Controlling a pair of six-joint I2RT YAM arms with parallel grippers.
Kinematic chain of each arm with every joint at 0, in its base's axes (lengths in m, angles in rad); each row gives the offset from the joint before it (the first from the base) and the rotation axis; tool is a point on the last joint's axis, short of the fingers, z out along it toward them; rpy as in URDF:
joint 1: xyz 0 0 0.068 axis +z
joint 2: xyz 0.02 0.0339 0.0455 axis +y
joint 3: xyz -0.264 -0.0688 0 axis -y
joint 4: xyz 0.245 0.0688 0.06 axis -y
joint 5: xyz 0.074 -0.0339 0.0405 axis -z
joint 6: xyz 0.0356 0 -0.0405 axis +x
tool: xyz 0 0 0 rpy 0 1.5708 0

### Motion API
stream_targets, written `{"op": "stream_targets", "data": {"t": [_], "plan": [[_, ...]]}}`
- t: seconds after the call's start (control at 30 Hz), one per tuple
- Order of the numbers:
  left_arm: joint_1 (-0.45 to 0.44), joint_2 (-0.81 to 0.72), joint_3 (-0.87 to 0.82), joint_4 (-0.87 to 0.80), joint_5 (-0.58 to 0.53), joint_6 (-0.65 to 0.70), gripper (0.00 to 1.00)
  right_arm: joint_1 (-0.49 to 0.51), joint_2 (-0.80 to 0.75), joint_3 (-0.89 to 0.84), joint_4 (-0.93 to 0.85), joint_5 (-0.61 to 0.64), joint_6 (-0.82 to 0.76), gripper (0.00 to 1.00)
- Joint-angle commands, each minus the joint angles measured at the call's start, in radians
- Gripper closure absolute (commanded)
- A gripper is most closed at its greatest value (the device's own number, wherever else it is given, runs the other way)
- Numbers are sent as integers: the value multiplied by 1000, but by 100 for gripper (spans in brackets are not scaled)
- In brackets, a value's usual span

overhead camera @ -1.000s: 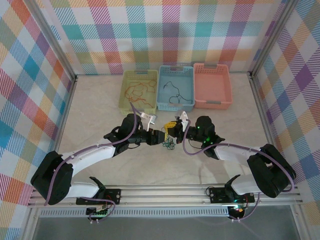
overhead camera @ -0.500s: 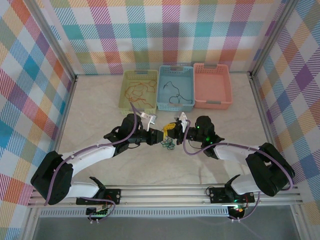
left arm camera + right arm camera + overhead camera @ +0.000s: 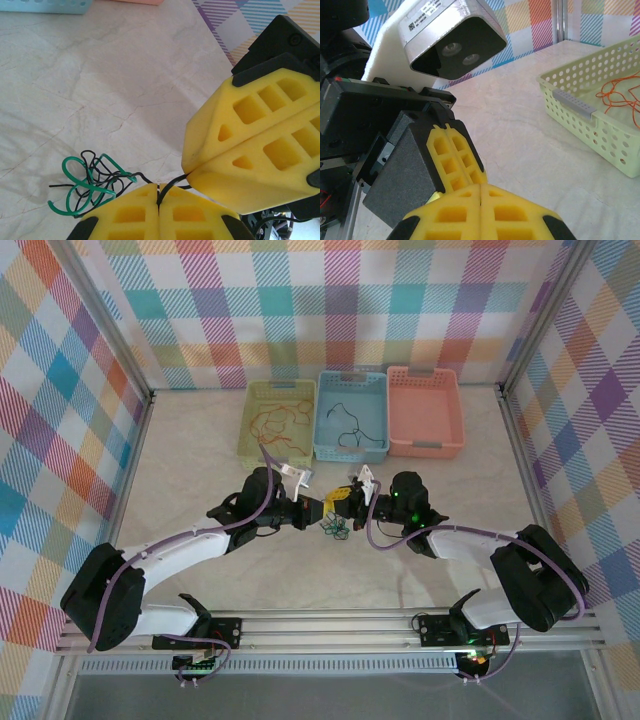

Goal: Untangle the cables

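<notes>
Pinching a black strand (image 3: 159, 192) between the left fingers (image 3: 125, 220), pressed together on it. Meeting them almost tip to tip with the right fingers (image 3: 260, 150), likewise pressed together, seemingly on that same strand at their seam. Just beside the left fingertips, hanging above the worktop (image 3: 100, 75) near its middle: the cables (image 3: 92, 182), a small knot of green and black loops trailing from the pinched strand.

To do this well: draw apart slowly and level, keeping both pinches firm, so as to slide the black strand out of the green loops rather than drag the whole knot along. Ease off at any tightening and regrip nearer the snag. Stay at this height, leaving the green loops hanging clear of the worktop.

Along the far edge, side by side: a yellow-green basket (image 3: 272, 459) holding red-orange wires (image 3: 275, 425); a blue basket (image 3: 350, 454) holding a thin black wire (image 3: 350, 432); a pink basket (image 3: 425, 447), nothing made out inside.
</notes>
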Motion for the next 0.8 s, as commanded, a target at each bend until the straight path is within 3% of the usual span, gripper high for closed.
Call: {"op": "stream_targets", "data": {"t": [0.0, 0.03, 0.13, 0.2, 0.33, 0.47, 0.77], "plan": [[-9, -36, 6, 18, -25, 14, 100, -5, 9, 15, 34, -8, 12, 100], [-11, -42, 5, 14, -33, 14, 100, -4, 7, 15, 30, 6, 13, 94], [-11, -67, -4, 11, -57, 18, 100, -5, -11, 3, 26, 60, 7, 60], [-11, -89, -13, 11, -71, 19, 100, -6, -32, -12, 36, 97, 1, 49], [-10, -134, -18, -7, -95, 29, 100, -6, -60, -32, 50, 93, -30, 47], [-11, -172, -12, -27, -98, 32, 100, -6, -63, -42, 77, 14, -64, 46], [-13, -228, 51, -101, -25, -2, 100, 8, 11, -36, 149, -120, -120, 45]]}}
